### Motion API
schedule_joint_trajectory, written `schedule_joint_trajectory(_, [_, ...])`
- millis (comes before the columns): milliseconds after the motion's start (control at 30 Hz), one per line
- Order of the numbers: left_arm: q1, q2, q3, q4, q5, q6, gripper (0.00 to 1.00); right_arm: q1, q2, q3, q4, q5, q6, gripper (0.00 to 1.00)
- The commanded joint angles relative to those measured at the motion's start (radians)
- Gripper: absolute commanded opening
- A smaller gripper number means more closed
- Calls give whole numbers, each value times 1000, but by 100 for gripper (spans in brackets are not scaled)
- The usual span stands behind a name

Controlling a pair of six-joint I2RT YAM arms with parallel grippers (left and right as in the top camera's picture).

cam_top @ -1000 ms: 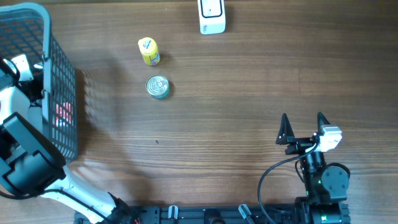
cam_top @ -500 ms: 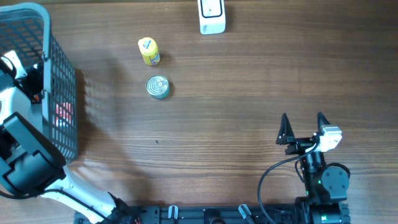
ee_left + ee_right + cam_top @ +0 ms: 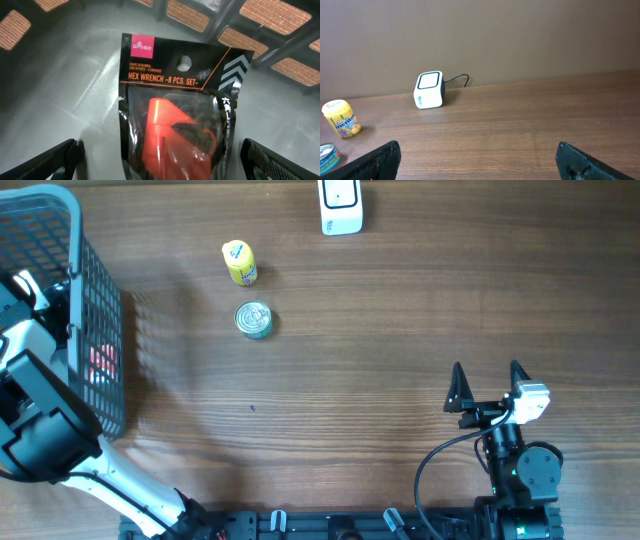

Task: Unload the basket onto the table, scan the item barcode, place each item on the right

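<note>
left gripper [image 3: 162,162] is wide open inside the basket [image 3: 60,75] — the hex wrench set pack [image 3: 175,100] lies flat just below it, between the fingers, not gripped. right gripper [image 3: 479,160] is wide open too — the scanner [image 3: 429,90] stands far ahead, a little left.

Overhead looks straight down; low right wrist view shares its scanner [image 3: 341,207].

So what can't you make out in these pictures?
Wrench packet: no barcode on the side facing the left wrist camera; its lower end cut off by the frame edge.
Can: label too small overhead, cut off by the right wrist view's left edge.
Basket: mesh hides contents overhead.
</note>
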Motion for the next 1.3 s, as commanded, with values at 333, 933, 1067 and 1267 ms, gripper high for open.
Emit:
schedule_joint_trajectory(333, [-51, 54, -8, 9, 2, -25, 56, 2, -2, -8, 5, -13, -4, 100])
schedule_joint_trajectory(933, [-51, 10, -8, -10, 2, -25, 20, 2, -2, -8, 5, -13, -4, 100])
schedule_joint_trajectory(1067, [-51, -54, -8, -9, -8, -24, 20, 2, -2, -8, 5, -13, -4, 100])
schedule_joint_trajectory(1267, [-51, -145, -8, -10, -40, -24, 17, 2, -2, -8, 5, -13, -4, 100])
